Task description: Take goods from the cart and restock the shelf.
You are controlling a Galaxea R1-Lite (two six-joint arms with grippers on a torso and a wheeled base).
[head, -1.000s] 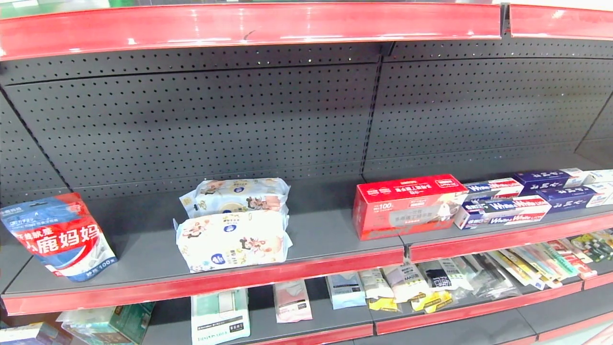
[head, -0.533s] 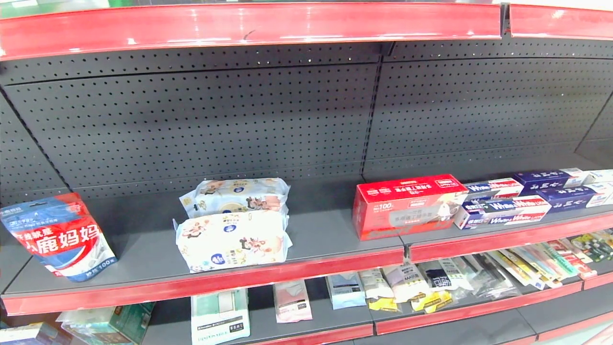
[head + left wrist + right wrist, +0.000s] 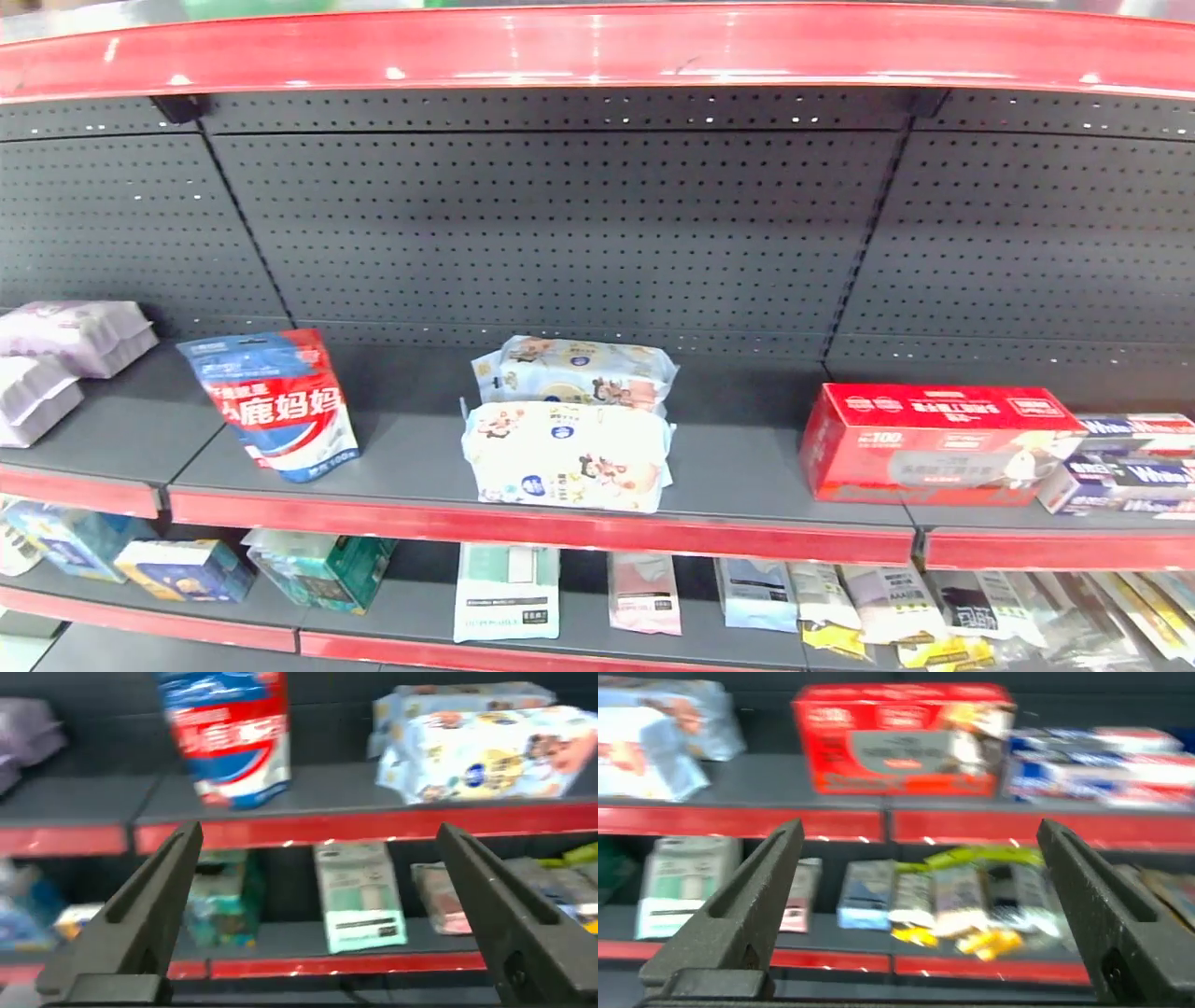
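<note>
Your left gripper (image 3: 318,924) has its two dark fingers spread wide with nothing between them. It faces the red front edge of the middle shelf (image 3: 747,467), and beyond it you see the blue-and-red pouch (image 3: 280,406) standing upright on that shelf. Your right gripper (image 3: 920,919) is likewise spread wide and holds nothing, and it faces the stretch of shelf that bears the red box (image 3: 934,443). In the head view you can read the goods on the middle shelf from your left to your right. Two lilac packs (image 3: 65,336) lie on the neighbouring board at the far left, one behind the other. Next comes the pouch, near the joint between the two boards. Around the middle lie two white wipe packs (image 3: 565,457), the front one close to the red edge and the rear one just behind it. Well apart from them, the red box lies lengthwise near the front, with blue-and-white boxes (image 3: 1120,462) just beside its right end. Behind all of these you see the dark pegboard (image 3: 560,233). On the lower shelf (image 3: 597,644), a white-and-green pouch (image 3: 506,590) lies below the wipe packs with a pink sachet (image 3: 644,593) just beside it, and a row of small sachets (image 3: 887,597) runs on to the right. A teal box (image 3: 322,569) sits on that level below the blue-and-red pouch.
</note>
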